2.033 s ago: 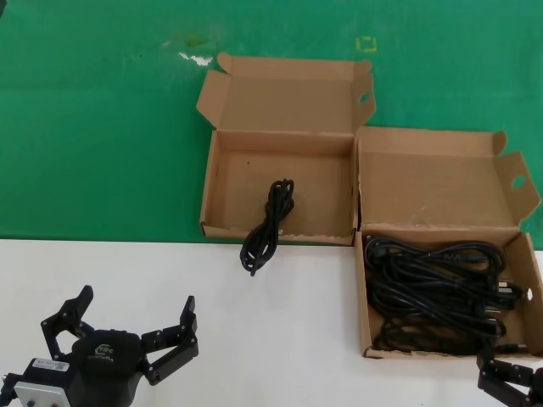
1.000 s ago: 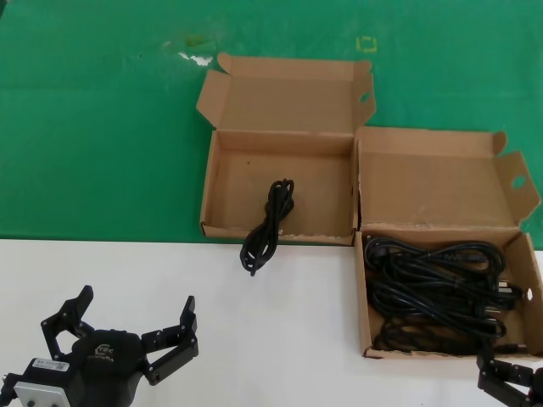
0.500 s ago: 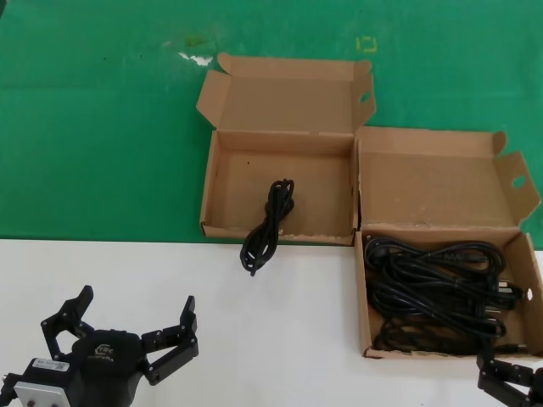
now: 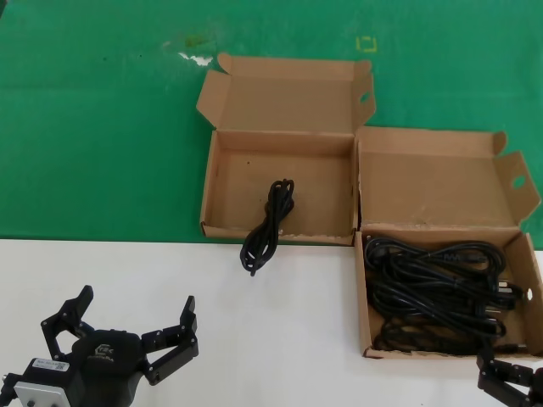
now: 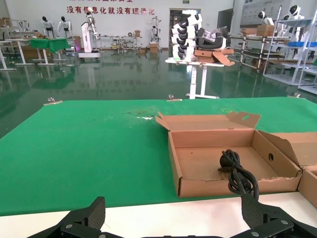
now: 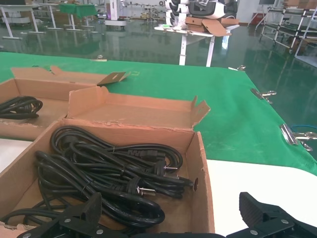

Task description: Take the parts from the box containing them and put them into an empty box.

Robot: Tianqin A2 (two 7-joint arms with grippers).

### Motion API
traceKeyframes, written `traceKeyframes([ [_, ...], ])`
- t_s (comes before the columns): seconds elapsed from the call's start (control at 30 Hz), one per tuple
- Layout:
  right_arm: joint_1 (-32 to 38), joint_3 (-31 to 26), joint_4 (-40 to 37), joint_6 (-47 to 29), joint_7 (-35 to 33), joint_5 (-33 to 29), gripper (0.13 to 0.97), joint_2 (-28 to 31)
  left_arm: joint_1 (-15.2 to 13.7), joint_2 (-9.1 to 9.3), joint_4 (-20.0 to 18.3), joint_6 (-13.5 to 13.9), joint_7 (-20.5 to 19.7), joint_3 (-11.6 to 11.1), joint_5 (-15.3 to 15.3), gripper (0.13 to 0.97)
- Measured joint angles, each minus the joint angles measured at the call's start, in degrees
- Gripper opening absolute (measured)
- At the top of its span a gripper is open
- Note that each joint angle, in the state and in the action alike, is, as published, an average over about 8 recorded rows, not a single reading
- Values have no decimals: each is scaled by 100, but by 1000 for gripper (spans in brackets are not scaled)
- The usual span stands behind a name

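You are looking at two open cardboard boxes on the table [image 4: 102, 127], which is part green mat and part white. The box containing them [image 4: 363, 292] is lying just ahead of the right hand [image 6: 171, 218], its lid standing open beyond; it is holding the parts [image 4: 437, 292], black glossy cords in long overlapping loops, plug pins showing in the right wrist view. The empty box [image 4: 219, 182] is sitting ahead and to the right of the left hand [image 4: 120, 332], touching the full box at one corner. One folded cord [image 4: 267, 222] is draping over its frayed front rim, half inside, half hanging onto the white part.

The left hand is hovering released over the white part, its fingers [image 4: 176, 335] spreading wide. The right hand is showing only at the head view's corner; its own wrist view is showing its fingers [image 6: 79, 210] spread apart, grasping nothing, at the full box's near edge.
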Motion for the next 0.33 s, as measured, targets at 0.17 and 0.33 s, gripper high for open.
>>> traceKeyframes([
  [0.17,0,0,0,0,0,0,966,0,0,0,0,0,0,0,0,966],
  [0.33,0,0,0,0,0,0,966,0,0,0,0,0,0,0,0,966],
])
